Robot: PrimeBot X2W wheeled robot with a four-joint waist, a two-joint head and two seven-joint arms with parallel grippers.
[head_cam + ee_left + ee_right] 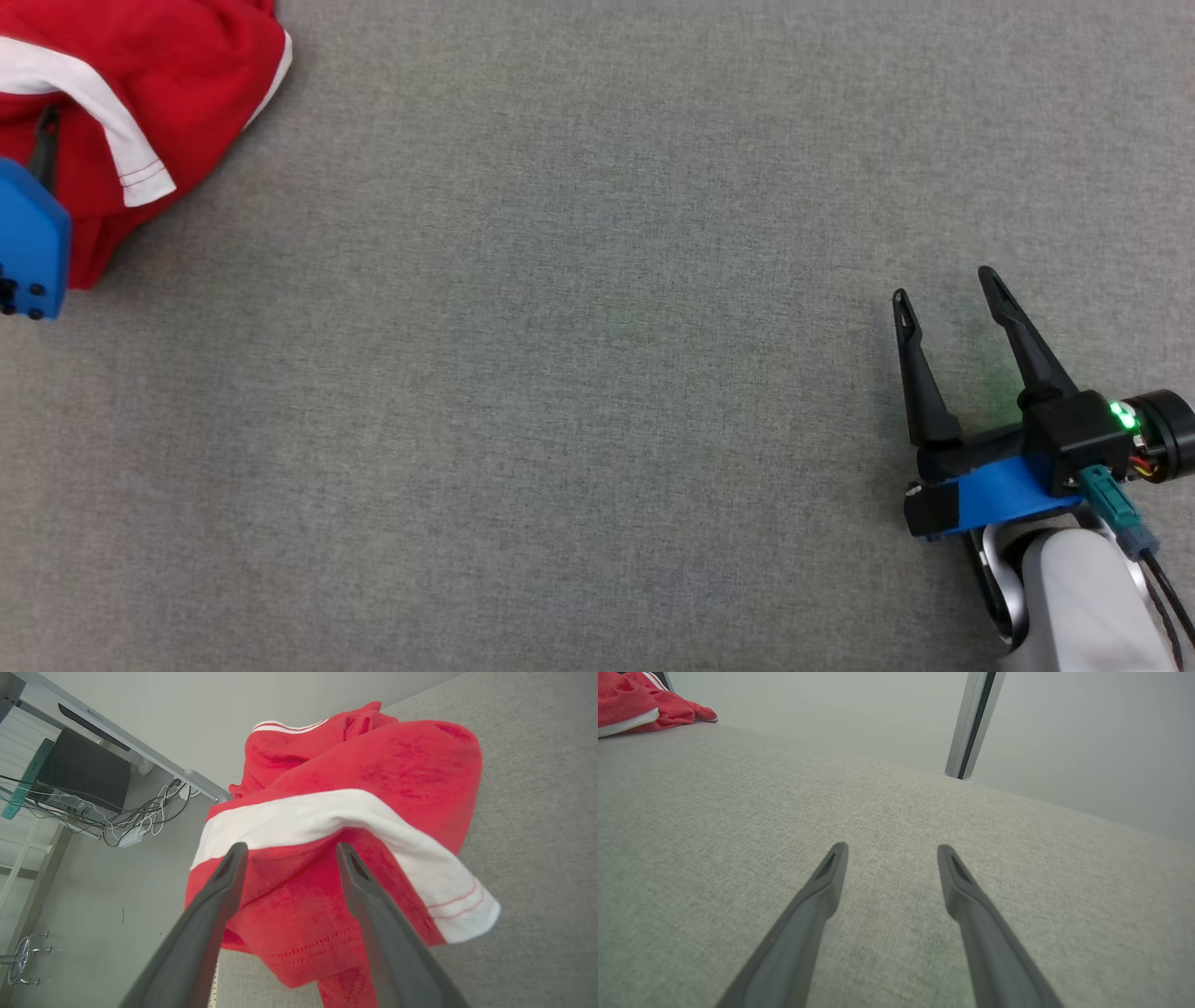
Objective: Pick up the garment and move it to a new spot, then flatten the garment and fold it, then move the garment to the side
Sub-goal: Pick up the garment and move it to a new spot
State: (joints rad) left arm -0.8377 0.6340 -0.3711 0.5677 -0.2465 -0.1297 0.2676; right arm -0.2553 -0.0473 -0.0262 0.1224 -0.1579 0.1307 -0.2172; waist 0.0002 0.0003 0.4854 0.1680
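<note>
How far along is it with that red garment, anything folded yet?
Nothing looks done: the red garment lies bunched, unfolded, at the far left of the grey surface. In hand: the left pincer is open right at it, gripping nothing. The right pincer hovers open. Lifting, flattening, folding, setting aside remain.

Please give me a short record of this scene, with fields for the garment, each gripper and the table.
garment: red garment with white stripes
state: crumpled heap, not yet flattened or folded
place: upper left in the head view, near the edge of the grey fabric table
left gripper: open, fingers aimed at the garment, contact unclear
right gripper: open, holding nothing, over bare table
</note>
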